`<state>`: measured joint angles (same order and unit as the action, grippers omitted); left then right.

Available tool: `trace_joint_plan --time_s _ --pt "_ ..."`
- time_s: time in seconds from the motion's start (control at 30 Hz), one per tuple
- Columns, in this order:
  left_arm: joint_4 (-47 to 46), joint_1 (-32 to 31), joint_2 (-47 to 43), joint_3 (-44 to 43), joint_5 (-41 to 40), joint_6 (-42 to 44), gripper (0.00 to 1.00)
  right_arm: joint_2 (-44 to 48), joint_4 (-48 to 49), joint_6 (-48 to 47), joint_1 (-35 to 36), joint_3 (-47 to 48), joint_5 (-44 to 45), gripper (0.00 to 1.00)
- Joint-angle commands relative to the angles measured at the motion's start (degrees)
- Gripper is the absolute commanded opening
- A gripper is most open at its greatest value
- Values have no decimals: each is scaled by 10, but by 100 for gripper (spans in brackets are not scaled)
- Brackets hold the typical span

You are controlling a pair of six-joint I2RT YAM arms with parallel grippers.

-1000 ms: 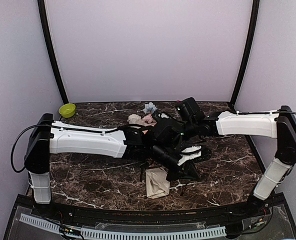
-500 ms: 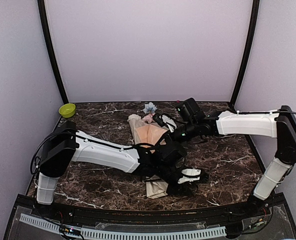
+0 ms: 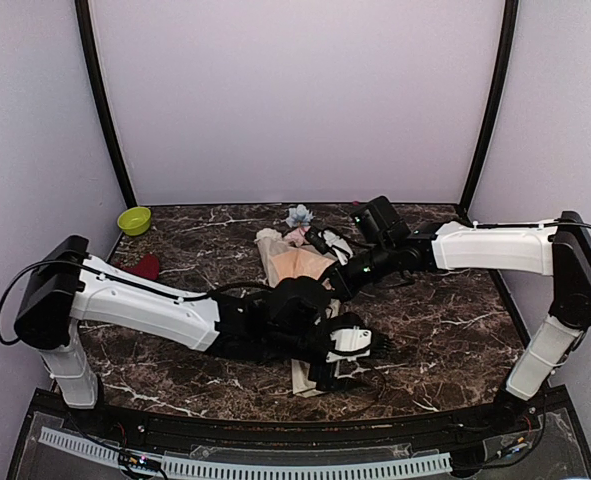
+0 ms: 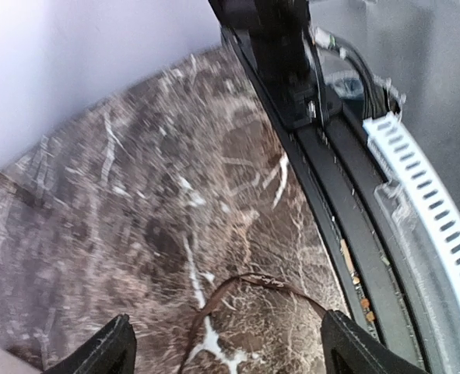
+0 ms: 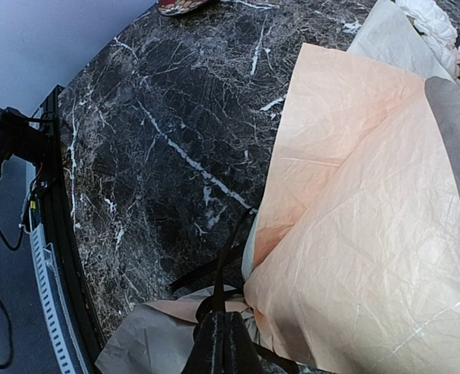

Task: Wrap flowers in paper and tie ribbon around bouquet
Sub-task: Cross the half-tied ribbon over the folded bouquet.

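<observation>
Your left gripper (image 3: 360,345) hovers by the near edge of the counter (image 3: 455,320), jaws spread wide with nothing between them. A second ago it was shut and the left arm lay across the bouquet (image 3: 297,268). The bouquet is a long cone of thin, crinkled paper (image 5: 354,234), peach with matte beige folds. It lies at the counter's centre with the pink, white and pale-blue flowers (image 3: 295,228) toward the far edge. Your right gripper (image 5: 224,331) is closed as before, apparently pinching the thin dark ribbon (image 5: 231,249) at the cone's narrow part. A brown loop of ribbon lies on the veined marble below the left fingers (image 4: 109,351). With the arm moved, a red item (image 3: 145,266) shows near the left edge. A glossy green bowl (image 3: 134,220) sits in the far left corner.
</observation>
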<state>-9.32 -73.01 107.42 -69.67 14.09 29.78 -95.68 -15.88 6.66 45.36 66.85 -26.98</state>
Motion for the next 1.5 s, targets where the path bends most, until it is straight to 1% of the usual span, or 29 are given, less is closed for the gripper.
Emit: trace_joint_plan --time_s 0.0,0.07,0.1,0.13,0.17,0.2,0.23,0.27,0.3,0.37,0.4,0.43,0.47,0.57,0.67,0.73,0.8,0.9,1.03,1.13,1.17,1.27,1.37,1.4,1.43,1.47 --pt "-133 8 -103 78 -15 -23 84 17 16 14 -1 10 -4 0" --pt "-188 31 -144 130 -12 -74 82 20 24 24 0 6 -6 0" --pt "-218 48 -165 161 -13 -113 78 21 29 27 2 4 -6 0" --pt "-254 65 -185 190 -19 -144 73 22 29 32 4 3 -5 0" --pt "-283 91 -202 222 -33 -176 66 23 28 37 7 4 -2 0" --pt "-306 103 -218 248 -51 -205 57 23 28 41 10 3 3 0" --pt "-320 118 -228 269 -71 -224 51 24 29 47 11 3 8 0" --pt "-323 132 -234 286 -90 -230 46 25 31 59 15 2 14 0" --pt "-318 136 -236 298 -112 -226 44 26 33 72 17 0 22 0" --pt "-317 138 -229 318 -147 -217 44 28 35 95 23 -1 34 0" --pt "-320 140 -222 325 -157 -219 48 28 34 107 27 0 41 0" --pt "-323 142 -214 331 -156 -222 54 29 32 119 32 2 49 0" --pt "-325 144 -207 333 -145 -223 57 27 30 129 36 3 58 0" --pt "-327 152 -184 330 -108 -232 65 29 30 160 49 6 76 0" --pt "-345 163 -166 324 -82 -254 65 28 35 189 57 6 85 0" --pt "-357 163 -154 320 -68 -253 65 29 41 202 63 4 85 0" --pt "-360 163 -140 312 -71 -250 64 29 43 208 67 4 88 0" --pt "-362 163 -124 297 -76 -253 56 29 42 214 71 8 90 0" --pt "-387 163 -116 295 -41 -253 48 25 42 219 74 10 92 0" --pt "-381 163 -109 280 -42 -254 39 21 39 220 75 13 90 0" --pt "-377 163 -107 277 -40 -253 34 22 39 220 75 13 89 0" --pt "-379 163 -101 274 -30 -249 15 22 47 219 75 12 78 0" --pt "-376 163 -100 274 -27 -253 3 22 50 216 75 13 69 0" --pt "-376 163 -101 275 -25 -253 0 23 49 211 75 13 66 0" --pt "-377 163 -102 277 -24 -252 0 23 48 206 74 13 63 0" --pt "-381 163 -102 282 -25 -251 0 23 43 200 73 15 63 5"
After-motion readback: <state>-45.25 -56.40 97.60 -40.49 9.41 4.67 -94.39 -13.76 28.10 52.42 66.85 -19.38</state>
